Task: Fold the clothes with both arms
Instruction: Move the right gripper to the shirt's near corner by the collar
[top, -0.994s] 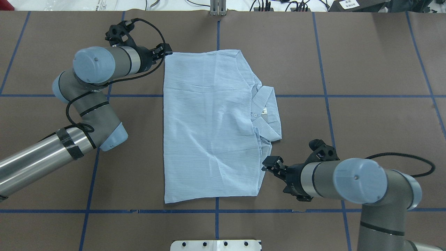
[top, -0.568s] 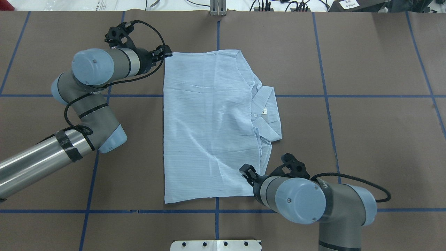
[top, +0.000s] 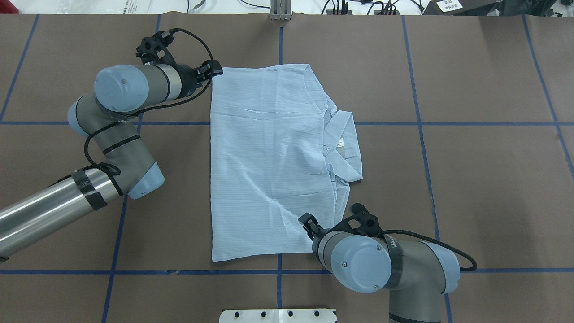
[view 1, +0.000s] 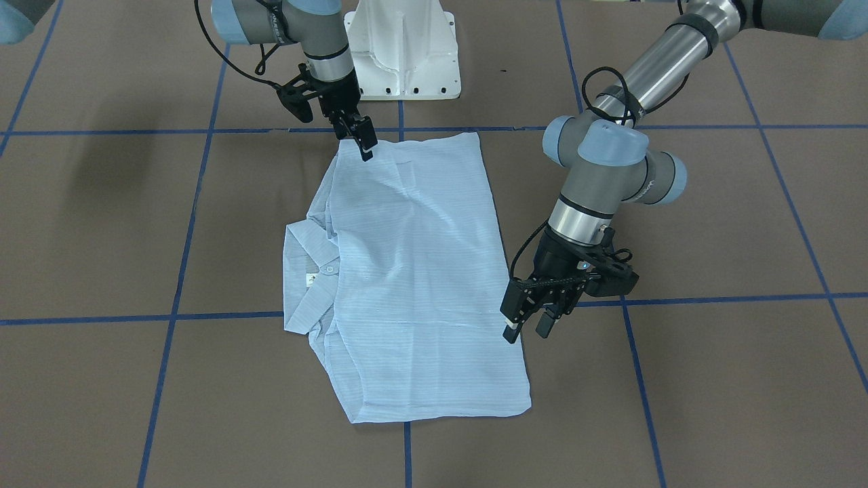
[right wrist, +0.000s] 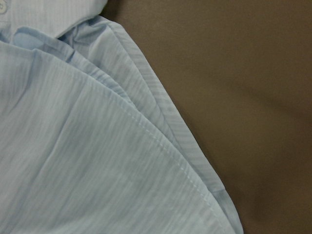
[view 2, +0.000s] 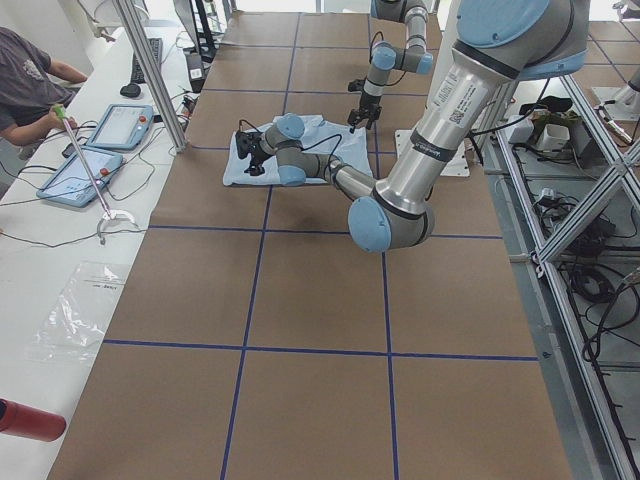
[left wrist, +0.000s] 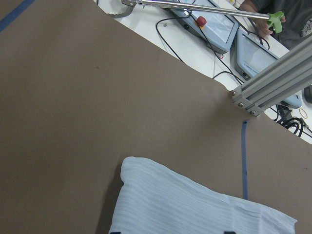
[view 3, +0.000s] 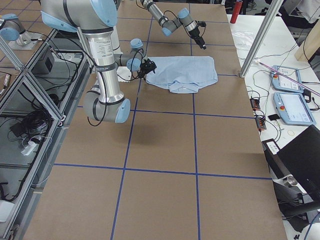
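The pale-blue pinstriped shirt [top: 269, 170] lies folded flat on the brown table, with its collar [top: 343, 139] and neck label on the right. It also shows in the front-facing view [view 1: 413, 271]. My left gripper [top: 215, 71] is open and empty. It hovers by the shirt's far left corner, and the left wrist view looks down on that corner [left wrist: 146, 185]. My right gripper [top: 307, 222] sits over the shirt's near right corner and looks open. In the front-facing view it [view 1: 363, 142] is at the shirt's upper left corner. The right wrist view shows layered edges [right wrist: 161, 141] close up, with no fingers in view.
The white pedestal base [view 1: 403, 47] stands at the table's near edge by the robot. Blue tape lines [top: 421, 123] grid the brown table. An aluminium post [left wrist: 273, 83], tablets [view 2: 110, 130] and cables lie beyond the far edge, with an operator there.
My right arm has swung inward, carrying its gripper from beside the shirt's right edge to over the near right corner. My left arm has barely moved.
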`<action>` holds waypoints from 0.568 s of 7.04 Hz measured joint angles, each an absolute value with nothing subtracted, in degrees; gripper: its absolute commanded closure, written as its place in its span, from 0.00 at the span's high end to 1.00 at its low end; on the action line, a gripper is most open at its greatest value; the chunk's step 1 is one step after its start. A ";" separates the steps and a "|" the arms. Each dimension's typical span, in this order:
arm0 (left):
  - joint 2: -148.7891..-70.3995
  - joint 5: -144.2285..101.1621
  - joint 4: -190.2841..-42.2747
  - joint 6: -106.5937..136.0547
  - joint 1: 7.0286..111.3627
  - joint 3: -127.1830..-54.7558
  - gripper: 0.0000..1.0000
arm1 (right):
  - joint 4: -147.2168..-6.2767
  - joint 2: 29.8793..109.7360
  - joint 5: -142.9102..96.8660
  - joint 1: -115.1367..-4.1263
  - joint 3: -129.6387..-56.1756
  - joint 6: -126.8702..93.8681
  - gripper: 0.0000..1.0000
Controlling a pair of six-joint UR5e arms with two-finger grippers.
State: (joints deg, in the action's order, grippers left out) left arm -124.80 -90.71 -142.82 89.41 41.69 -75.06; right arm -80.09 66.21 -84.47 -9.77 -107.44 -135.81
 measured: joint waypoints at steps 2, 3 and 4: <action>-124.80 -90.70 -142.82 89.62 41.60 -75.06 0.76 | -80.27 65.87 -84.38 -9.76 -106.60 -135.90 0.18; -124.80 -90.70 -142.82 89.77 41.58 -75.06 0.76 | -80.33 65.85 -84.40 -9.76 -106.49 -136.31 0.00; -124.80 -90.70 -142.82 89.88 41.55 -75.07 0.76 | -80.36 65.91 -84.47 -9.66 -106.46 -136.98 0.00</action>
State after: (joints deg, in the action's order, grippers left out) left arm -124.80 -90.70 -142.82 89.88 41.55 -75.07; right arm -80.36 65.91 -84.47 -9.66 -106.46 -136.98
